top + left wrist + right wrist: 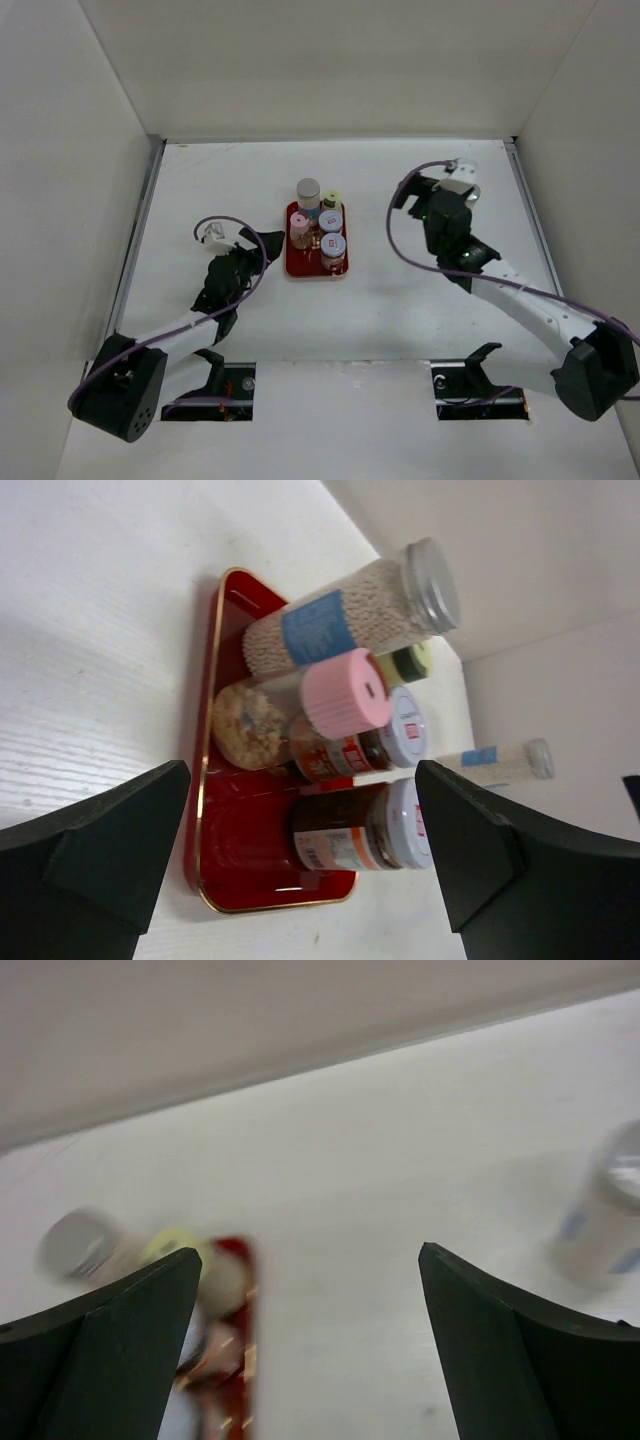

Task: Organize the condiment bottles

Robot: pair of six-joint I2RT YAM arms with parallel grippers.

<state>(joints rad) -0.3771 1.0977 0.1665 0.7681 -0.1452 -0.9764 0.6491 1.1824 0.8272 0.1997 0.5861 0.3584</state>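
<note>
2 arms (185, 335) (525, 298) bent, both end effectors (302, 772) (310, 1252) spread.

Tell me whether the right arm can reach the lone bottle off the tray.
Probably yes. The lone bottle stands on the table close beside the open right gripper, with nothing between them, though the wrist view is blurred.

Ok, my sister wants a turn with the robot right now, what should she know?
Left gripper: open, empty, pointing at the red tray.
Right gripper: open, empty, off to the tray's right.
Bottles: five condiment bottles stand packed on the tray. The sixth bottle, blue-labelled with a silver cap, stands alone on the table, apart from the tray.
Done: five grouped.
Left: probably bringing the sixth over to join them.
</note>
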